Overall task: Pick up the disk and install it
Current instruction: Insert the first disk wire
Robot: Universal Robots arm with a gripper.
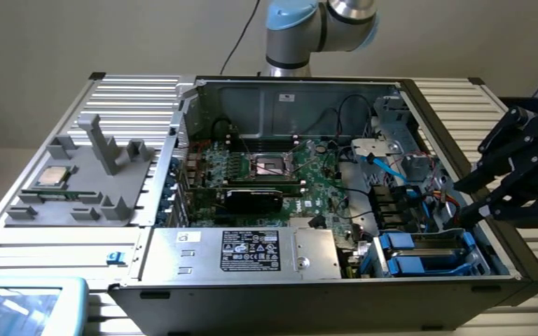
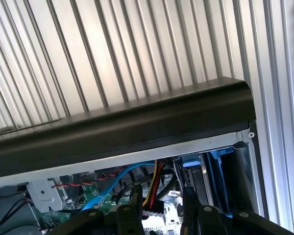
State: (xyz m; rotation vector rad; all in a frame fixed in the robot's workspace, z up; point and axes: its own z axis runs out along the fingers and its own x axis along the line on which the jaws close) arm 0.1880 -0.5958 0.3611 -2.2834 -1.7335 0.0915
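Disk (image 1: 428,252) lies inside the case (image 1: 297,304) (blue carrier (image 1: 402,242) showing), apparently seated.
Gripper (image 2: 161,195) hovers over the case's edge, jaws apart, holding nothing.

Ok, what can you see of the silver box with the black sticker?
The silver box is a flat rectangular sheet-metal housing lying level inside the open computer case, along the wall nearest the exterior camera. A black sticker with white print sits on top. The green motherboard lies behind it; nothing grips it.
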